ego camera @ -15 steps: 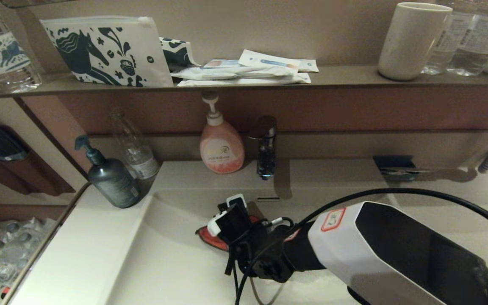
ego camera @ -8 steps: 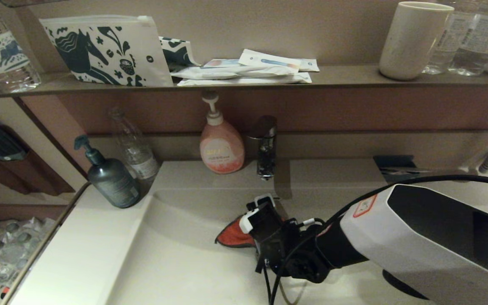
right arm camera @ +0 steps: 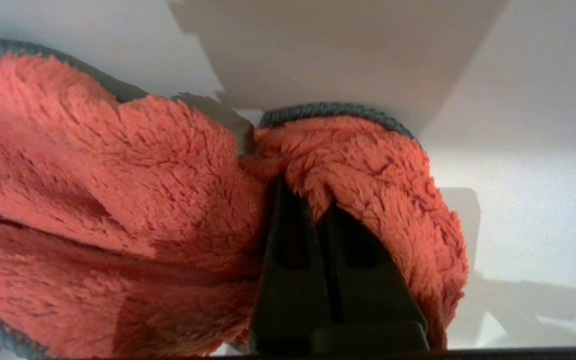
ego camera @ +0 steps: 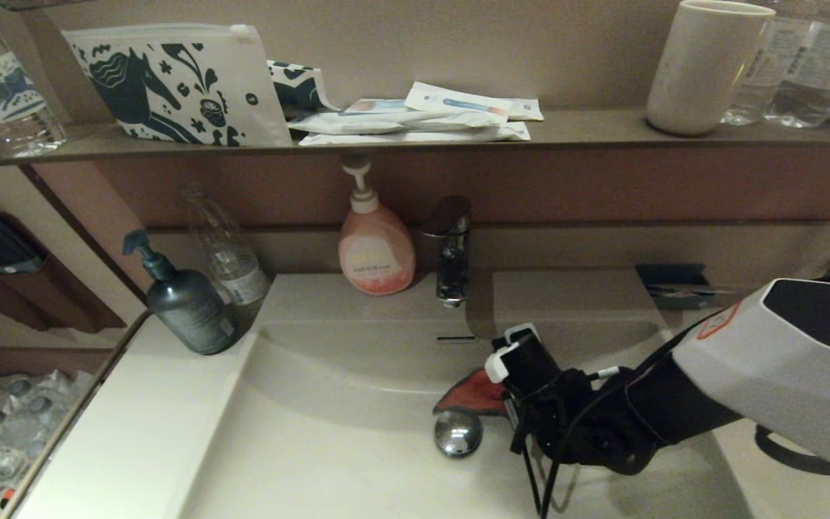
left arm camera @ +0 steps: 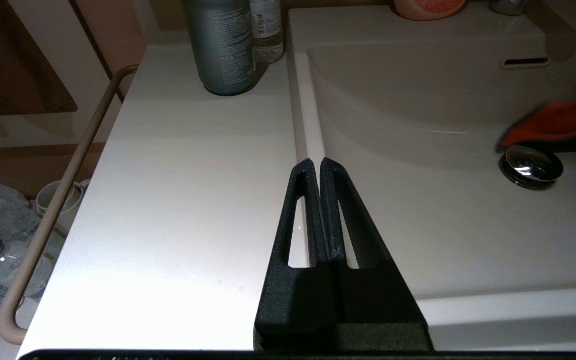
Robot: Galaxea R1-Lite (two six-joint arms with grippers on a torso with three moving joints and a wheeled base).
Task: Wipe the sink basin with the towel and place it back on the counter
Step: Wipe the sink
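The orange-red towel (ego camera: 474, 395) lies bunched on the floor of the off-white sink basin (ego camera: 328, 447), just behind the chrome drain plug (ego camera: 457, 433). My right gripper (ego camera: 505, 396) presses down on it from the right and is shut on the towel (right arm camera: 133, 200), whose pile folds over both black fingers (right arm camera: 293, 260). In the left wrist view the towel (left arm camera: 558, 122) shows beside the drain plug (left arm camera: 531, 166). My left gripper (left arm camera: 316, 167) hangs shut and empty over the counter (left arm camera: 178, 190) at the basin's left rim.
A dark pump bottle (ego camera: 186, 299) and a clear bottle (ego camera: 230, 256) stand on the left counter (ego camera: 119, 432). A pink soap bottle (ego camera: 375, 249) and the chrome faucet (ego camera: 451, 249) sit behind the basin. The brown shelf (ego camera: 602, 133) holds a horse-printed pouch (ego camera: 177, 86), packets and a cup (ego camera: 703, 65).
My right gripper has dragged the towel across the basin floor to the right, from left of the faucet to right of it, uncovering the drain plug.
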